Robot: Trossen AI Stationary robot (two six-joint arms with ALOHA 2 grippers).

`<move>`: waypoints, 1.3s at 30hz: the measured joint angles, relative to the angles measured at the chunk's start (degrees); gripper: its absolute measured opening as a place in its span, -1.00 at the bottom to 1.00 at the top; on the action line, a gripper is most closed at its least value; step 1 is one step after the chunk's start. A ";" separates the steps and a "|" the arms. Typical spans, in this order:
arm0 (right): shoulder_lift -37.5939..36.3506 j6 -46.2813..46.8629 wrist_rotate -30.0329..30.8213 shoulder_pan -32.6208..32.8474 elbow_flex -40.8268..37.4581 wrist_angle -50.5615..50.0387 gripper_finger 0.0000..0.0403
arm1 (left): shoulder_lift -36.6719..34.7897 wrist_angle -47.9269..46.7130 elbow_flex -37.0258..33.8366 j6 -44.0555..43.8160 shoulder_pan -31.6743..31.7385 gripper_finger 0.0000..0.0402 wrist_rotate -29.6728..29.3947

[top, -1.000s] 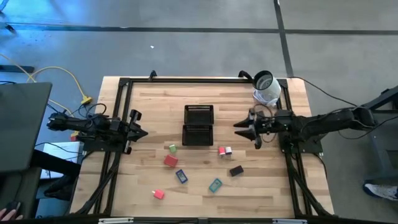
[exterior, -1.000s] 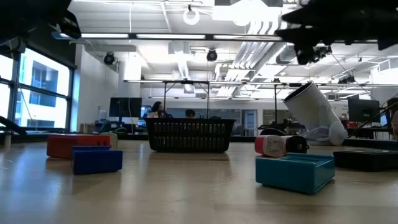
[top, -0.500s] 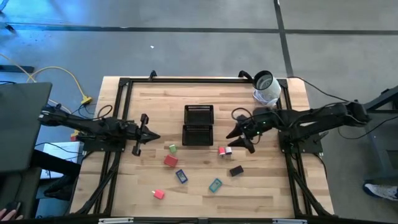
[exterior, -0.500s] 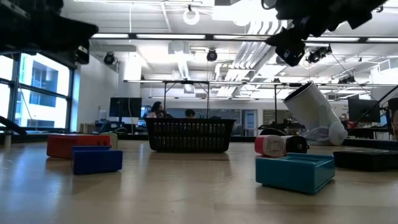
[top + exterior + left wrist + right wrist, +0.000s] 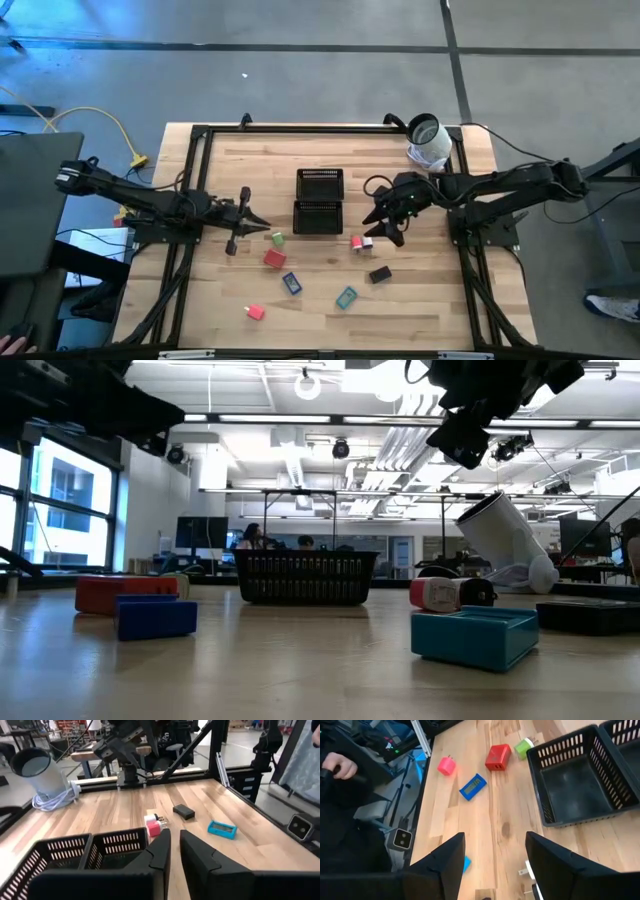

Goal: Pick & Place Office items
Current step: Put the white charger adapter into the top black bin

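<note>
Wooden counter (image 5: 400, 290), office items (image 5: 290, 283) scattered in front of the black tray (image 5: 319, 201).
We see the right gripper (image 5: 381, 229) above the red-and-white piece (image 5: 361, 242), jaws apart — the left gripper (image 5: 262, 225) near the green piece (image 5: 277, 238), jaws narrowly parted.

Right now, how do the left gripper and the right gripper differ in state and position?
The left gripper has its fingers close together with a slim gap, beside the green piece; the right gripper is half open above the red-and-white piece. The left comes in from the tray's left, the right from its right. Both are empty and off the table.
</note>
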 joint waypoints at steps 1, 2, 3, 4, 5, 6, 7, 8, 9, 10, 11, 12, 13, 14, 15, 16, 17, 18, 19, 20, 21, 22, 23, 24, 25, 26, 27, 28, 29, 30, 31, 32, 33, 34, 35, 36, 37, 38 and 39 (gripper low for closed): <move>0.00 -0.56 -0.10 0.00 0.00 -0.04 -0.02 | 0.46 1.46 0.14 0.66 0.00 -0.77 0.02; 0.00 -1.13 -0.18 0.00 0.00 -0.10 -0.02 | 0.67 2.92 0.16 1.21 0.00 -0.76 0.02; -0.12 -1.26 -0.49 0.00 0.00 -0.12 -0.02 | 0.67 4.22 0.16 1.50 0.00 -0.76 0.04; -0.20 -1.34 -1.35 0.00 0.00 -0.14 -0.02 | 0.58 5.39 0.20 1.85 0.00 -0.75 0.04; -0.25 -1.36 -2.45 0.00 0.00 -0.04 -0.02 | 0.46 6.06 0.26 2.35 0.00 -0.75 0.05; -0.28 -1.26 -3.55 0.00 0.00 0.05 -0.02 | 0.38 6.30 0.29 2.51 0.00 -0.75 0.05; -0.19 -0.96 -3.95 0.00 0.00 0.06 -0.02 | 0.40 6.31 0.29 2.33 0.00 -0.75 0.05; 0.12 -0.98 -4.10 0.02 0.00 0.43 -0.02 | 0.53 6.25 0.29 2.02 0.00 -0.75 0.04; 0.54 -0.98 -4.35 0.02 0.00 1.20 -0.02 | 0.64 6.31 0.29 1.91 0.00 -0.75 0.04; 0.96 -0.98 -4.80 0.01 0.00 1.94 -0.02 | 0.88 6.59 0.29 1.90 0.12 -0.75 0.02; 1.44 -0.73 -5.72 0.00 -0.01 2.60 -0.02 | 1.15 7.00 0.29 1.75 0.30 -0.75 0.00; 1.96 0.41 -6.71 0.00 -0.02 3.26 -0.02 | 1.33 7.10 0.29 1.00 0.49 -0.75 0.00; 2.68 1.59 -7.56 0.00 -0.02 3.89 -0.02 | 1.42 6.93 0.29 -0.23 0.54 -0.75 -0.03; 3.50 2.57 -8.18 0.02 0.00 4.03 -0.02 | 1.56 6.86 0.29 -1.81 0.59 -0.75 -0.04; 4.47 3.37 -9.17 0.09 0.00 3.84 -0.02 | 1.85 6.96 0.29 -3.37 0.82 -0.75 0.09; 5.70 3.99 -10.39 0.13 -0.02 3.45 -0.02 | 2.15 7.00 0.29 -4.64 1.11 -0.75 0.73; 6.95 4.81 -11.30 0.15 -0.02 3.20 -0.02 | 2.39 6.69 0.29 -5.59 1.45 -0.75 1.98; 8.14 5.45 -12.19 0.15 -0.02 2.62 -0.02 | 2.71 6.42 0.29 -6.53 1.79 -0.75 3.47; 9.23 6.04 -12.80 0.15 -0.02 1.34 -0.02 | 3.20 6.55 0.29 -7.36 2.22 -0.75 4.89; 10.15 6.25 -13.38 0.12 -0.02 -0.32 -0.02 | 3.61 6.66 0.29 -8.04 2.66 -0.75 6.12; 10.96 6.17 -13.63 -0.07 -0.04 -1.86 -0.02 | 3.99 6.53 0.29 -8.76 3.02 -0.75 6.91; 11.71 5.99 -13.43 -0.16 -0.04 -3.07 -0.02 | 4.49 6.51 0.29 -9.25 3.25 -0.75 7.39; 12.29 5.61 -13.01 -0.28 -0.04 -3.95 -0.02 | 5.04 6.55 0.29 -9.31 3.48 -0.75 7.54; 12.66 5.44 -12.41 -0.39 -0.04 -4.58 -0.02 | 5.49 6.54 0.29 -9.33 3.64 -0.75 7.52; 12.80 5.38 -11.64 -0.42 -0.04 -4.88 -0.02 | 5.94 6.51 0.29 -9.34 3.87 -0.75 7.53; 12.79 5.24 -11.00 -0.39 -0.04 -4.95 -0.02 | 6.40 6.57 0.29 -9.37 4.11 -0.75 7.54; 12.56 5.06 -10.58 -0.39 -0.04 -4.97 -0.02 | 6.86 6.64 0.29 -9.43 4.33 -0.75 7.54; 12.30 5.03 -10.51 -0.39 -0.04 -4.95 -0.02 | 7.31 6.66 0.29 -9.58 4.57 -0.75 7.54; 11.95 5.03 -10.53 -0.39 -0.04 -4.94 -0.02 | 7.74 6.62 0.29 -9.99 4.78 -0.75 7.54; 11.66 5.03 -10.41 -0.45 0.00 -5.00 -0.02 | 8.14 6.66 0.29 -10.52 5.02 -0.75 7.54; 11.54 4.74 -10.12 -0.62 0.20 -5.38 -0.02 | 8.54 6.66 0.29 -10.82 5.25 -0.75 7.54; 11.43 4.20 -9.95 -0.82 0.49 -5.74 -0.02 | 8.93 6.67 0.29 -10.86 5.44 -0.75 7.54; 11.41 3.50 -9.06 -1.08 0.76 -5.87 -0.02 | 9.27 6.64 0.29 -10.87 5.67 -0.75 7.54; 11.41 3.01 -8.15 -1.37 1.08 -6.05 -0.02 | 9.61 6.66 0.29 -10.90 5.82 -0.75 7.54; 11.41 2.49 -6.79 -1.60 1.46 -6.24 -0.02 | 9.91 6.79 0.29 -11.00 6.05 -0.75 7.54; 11.41 2.15 -5.25 -1.70 1.83 -6.41 -0.02 | 9.96 6.65 0.31 -11.10 6.22 -0.75 7.54; 11.39 2.04 -3.29 -1.70 2.24 -6.71 -0.02 | 9.94 6.56 0.31 -11.38 6.43 -0.75 7.54; 11.39 2.06 -1.34 -1.69 2.48 -6.86 -0.02 | 9.94 6.72 0.31 -11.87 6.51 -0.75 7.54; 11.39 2.28 0.14 -1.65 2.72 -7.04 -0.02 | 9.92 6.75 0.31 -11.92 6.54 -0.75 7.54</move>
